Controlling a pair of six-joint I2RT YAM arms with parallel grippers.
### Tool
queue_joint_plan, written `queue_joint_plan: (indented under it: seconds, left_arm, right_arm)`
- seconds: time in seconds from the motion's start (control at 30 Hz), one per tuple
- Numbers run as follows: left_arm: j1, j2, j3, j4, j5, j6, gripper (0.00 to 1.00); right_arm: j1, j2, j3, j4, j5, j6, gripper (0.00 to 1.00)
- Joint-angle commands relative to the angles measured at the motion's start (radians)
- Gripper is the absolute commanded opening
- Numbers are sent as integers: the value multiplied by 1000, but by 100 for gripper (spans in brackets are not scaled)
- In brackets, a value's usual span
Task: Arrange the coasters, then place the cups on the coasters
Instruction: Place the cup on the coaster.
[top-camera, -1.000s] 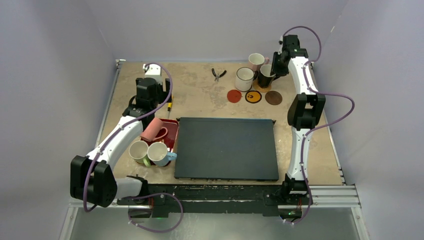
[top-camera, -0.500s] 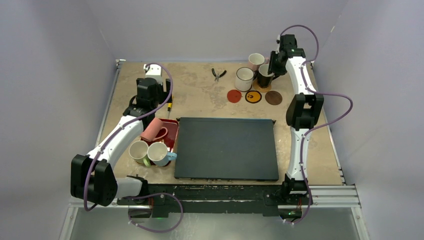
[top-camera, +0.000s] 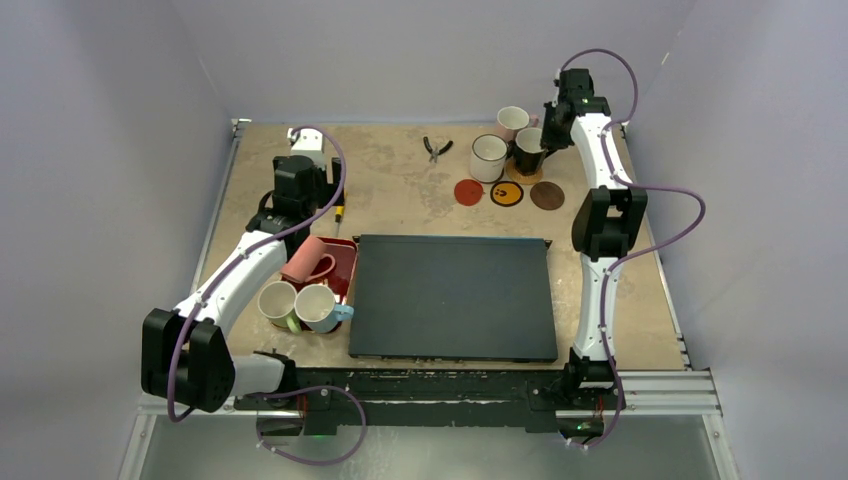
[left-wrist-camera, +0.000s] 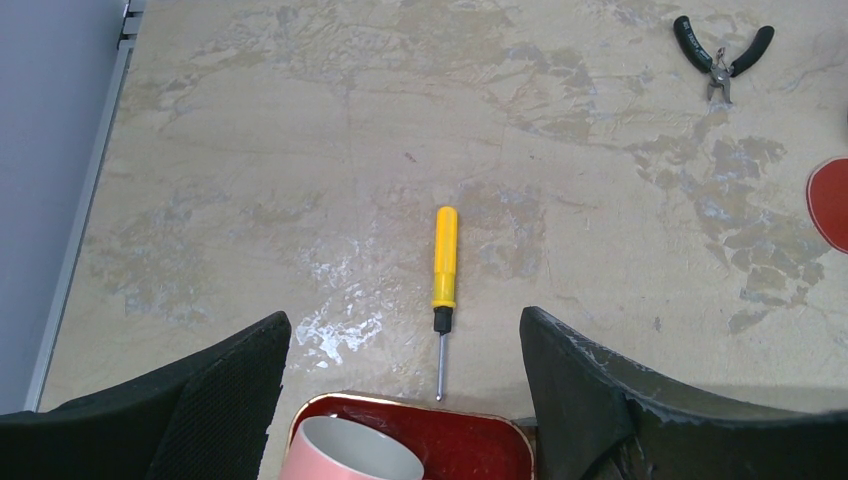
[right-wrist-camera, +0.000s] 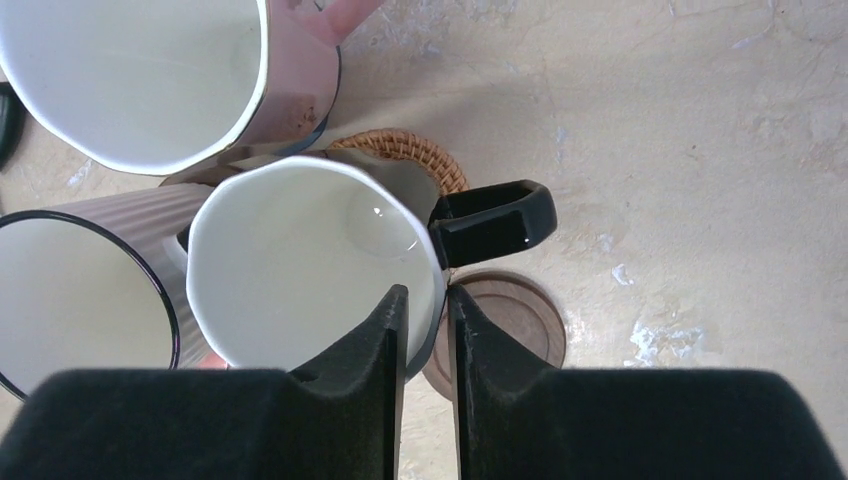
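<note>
Three coasters (top-camera: 507, 193) lie bare; right gripper (right-wrist-camera: 425, 300) clamps black mug (right-wrist-camera: 300, 270) rim; left gripper (left-wrist-camera: 400, 325) gapes; left mugs (top-camera: 277, 300) unplaced.

This looks like a robot lab, a room where people try out robots. Two white robot arms, the left arm (top-camera: 235, 275) and the right arm (top-camera: 600, 230), are bolted to a metal rail (top-camera: 660, 385) at the near edge of a worn, scratched table (top-camera: 400, 190). Purple cables (top-camera: 703, 208) loop off them, and plain grey walls (top-camera: 100, 150) stand close round it like a box. Tools lie out on the table, a pair of pliers (top-camera: 436, 148) and a yellow screwdriver (left-wrist-camera: 443, 258), and the mugs (top-camera: 489, 157) sit in a red tray and among coasters near a big black mat (top-camera: 452, 297).
</note>
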Motion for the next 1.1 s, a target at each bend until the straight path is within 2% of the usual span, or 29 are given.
queue_joint_plan:
  seconds: [0.0,0.23,1.07]
  left_arm:
    - [7,6,17,18,8,-6,80]
    - [6,5,18,16,8,-6,80]
    - [7,15,20,16,31,-17,80]
  right_arm:
    - [15,-48,3,29,-9,-3,20]
    - [14,-56,3,29,-38,-9,0]
    - [-7,-105,56,-8,-79,-61,0]
